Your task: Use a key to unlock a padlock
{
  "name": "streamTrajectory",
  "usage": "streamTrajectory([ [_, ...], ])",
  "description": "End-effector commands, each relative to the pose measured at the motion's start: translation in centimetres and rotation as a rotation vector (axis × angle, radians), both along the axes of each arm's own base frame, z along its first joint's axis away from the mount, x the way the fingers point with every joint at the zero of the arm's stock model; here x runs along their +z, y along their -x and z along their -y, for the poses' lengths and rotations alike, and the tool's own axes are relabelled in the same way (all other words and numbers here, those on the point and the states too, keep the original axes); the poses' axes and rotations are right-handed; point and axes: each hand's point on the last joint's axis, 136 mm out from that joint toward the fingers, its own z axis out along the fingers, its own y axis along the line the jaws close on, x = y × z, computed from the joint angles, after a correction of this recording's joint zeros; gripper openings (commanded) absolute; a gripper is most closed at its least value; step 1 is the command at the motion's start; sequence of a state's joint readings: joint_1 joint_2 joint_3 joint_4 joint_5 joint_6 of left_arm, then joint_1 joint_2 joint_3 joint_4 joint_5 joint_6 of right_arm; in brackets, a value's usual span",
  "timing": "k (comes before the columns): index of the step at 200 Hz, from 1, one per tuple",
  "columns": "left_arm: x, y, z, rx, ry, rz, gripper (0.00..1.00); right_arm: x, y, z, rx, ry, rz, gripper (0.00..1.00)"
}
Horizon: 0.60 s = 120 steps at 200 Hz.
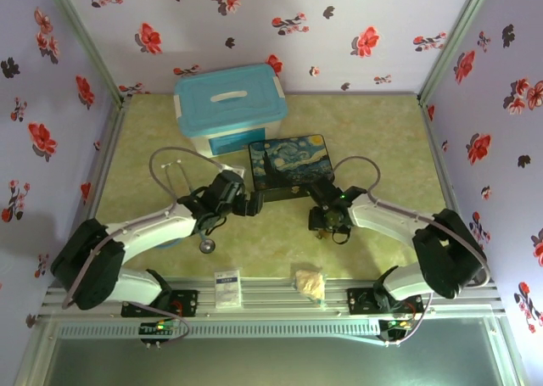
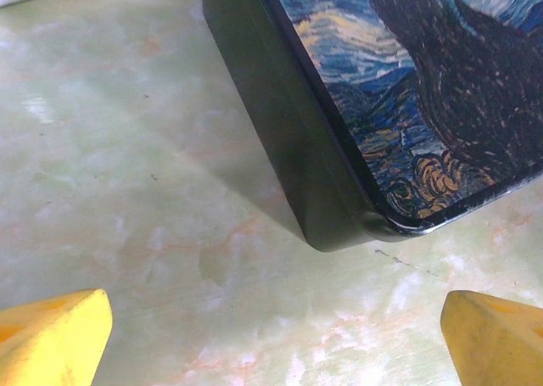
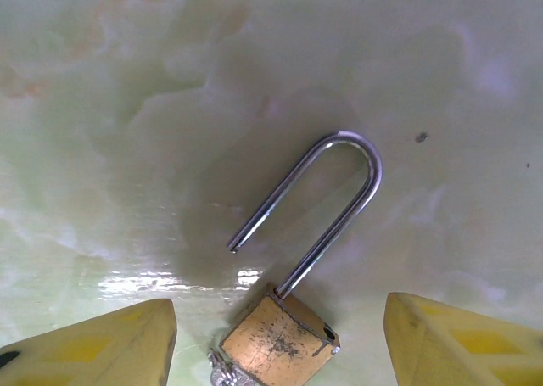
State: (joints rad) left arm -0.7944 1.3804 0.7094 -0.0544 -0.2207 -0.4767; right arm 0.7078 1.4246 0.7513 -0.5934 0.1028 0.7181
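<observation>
Brass padlock (image 3: 280, 352) lies between our right gripper's (image 3: 278, 310) parted fingers, touched by neither, with one shackle leg out of the body. We judge the unlocking done. Our left gripper (image 2: 276, 305) is spread wide and empty, the tin box (image 2: 288, 148) just beyond its fingertips.

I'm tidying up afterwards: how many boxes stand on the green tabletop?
2: a white plastic bin with a light blue lid at the back, just left of centre, and a flat dark starry-night tin box right in front of it. None seems hidden.
</observation>
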Motion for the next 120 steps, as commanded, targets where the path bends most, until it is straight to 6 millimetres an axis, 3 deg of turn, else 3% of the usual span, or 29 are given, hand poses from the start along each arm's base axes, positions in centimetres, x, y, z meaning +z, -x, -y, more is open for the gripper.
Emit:
streamTrajectory([
  [1,-1.4,-0.5,0.1,0.019,-0.020,0.005,1.00,-0.5,0.3,0.4,-0.009,0.038,0.010,0.65],
  [49,-3.5,-1.6,0.2,0.077,-0.072,-0.022,1.00,-1.6,2.3,2.8,-0.003,0.113,-0.033,0.64],
  [76,-3.5,-2.5,0.3,0.114,-0.079,-0.015,1.00,-2.0,3.0,3.9,0.009,0.176,-0.071,0.62],
  [120,-3.4,-4.1,-0.2,0.166,-0.058,-0.018,1.00,-0.9,3.2,5.3,-0.008,0.215,-0.033,0.61],
])
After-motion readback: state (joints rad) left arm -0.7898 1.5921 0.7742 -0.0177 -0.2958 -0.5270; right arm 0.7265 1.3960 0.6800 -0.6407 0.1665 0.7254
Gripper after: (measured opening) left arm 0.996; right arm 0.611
